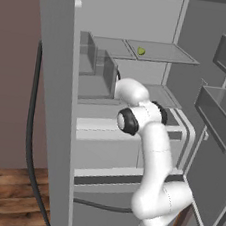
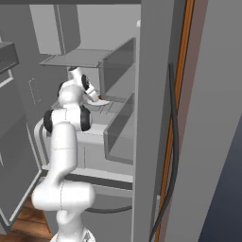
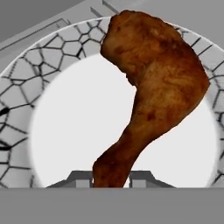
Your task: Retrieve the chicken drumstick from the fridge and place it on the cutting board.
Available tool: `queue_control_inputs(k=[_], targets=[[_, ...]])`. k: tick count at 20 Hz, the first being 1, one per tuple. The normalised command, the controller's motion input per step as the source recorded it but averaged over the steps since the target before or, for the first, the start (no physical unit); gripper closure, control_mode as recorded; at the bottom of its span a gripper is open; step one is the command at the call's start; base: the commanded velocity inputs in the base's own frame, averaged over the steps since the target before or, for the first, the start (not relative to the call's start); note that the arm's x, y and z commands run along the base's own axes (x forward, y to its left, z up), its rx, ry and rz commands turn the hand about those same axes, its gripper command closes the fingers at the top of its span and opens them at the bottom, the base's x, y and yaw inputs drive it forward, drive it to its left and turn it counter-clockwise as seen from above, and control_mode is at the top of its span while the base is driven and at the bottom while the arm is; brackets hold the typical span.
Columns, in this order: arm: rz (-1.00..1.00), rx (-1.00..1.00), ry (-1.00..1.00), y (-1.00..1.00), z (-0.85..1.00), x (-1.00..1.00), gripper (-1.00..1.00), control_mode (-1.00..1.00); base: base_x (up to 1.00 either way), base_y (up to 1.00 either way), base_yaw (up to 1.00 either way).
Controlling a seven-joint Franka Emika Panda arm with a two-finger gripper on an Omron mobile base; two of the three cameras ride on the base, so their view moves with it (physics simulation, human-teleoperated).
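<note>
— So which way does the chicken drumstick [image 3: 153, 87] lie?
— Long axis runs from the plump end at the hand view's upper right down to the narrow end at the bottom, between the two fingertips [image 3: 78, 178]; the gripper [image 3: 111, 179] looks clamped on that end.
— Where is it?
— On one white plate [image 3: 65, 144] with a cracked-pattern rim, inside the fridge [image 1: 51, 102]; one green fruit [image 1: 141, 51] sits on the upper shelf.
— Anything hidden?
— The bone tip.
</note>
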Motion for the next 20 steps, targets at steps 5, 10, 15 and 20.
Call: queue_control_inputs(k=[5, 10, 15, 20], targets=[[0.06, 0.00, -0.11, 0.00, 0.01, -0.49, 1.00, -1.00, 0.00, 0.00, 0.00], [0.08, 0.00, -0.26, -0.01, 0.00, -0.54, 1.00, -1.00, 0.00, 0.00, 0.00], [0.09, 0.00, -0.23, 0.00, 0.01, -0.43, 1.00, -1.00, 0.00, 0.00, 0.00], [0.07, 0.00, -0.11, -0.06, 0.34, -0.40, 1.00, -1.00, 0.00, 0.00, 0.00]])
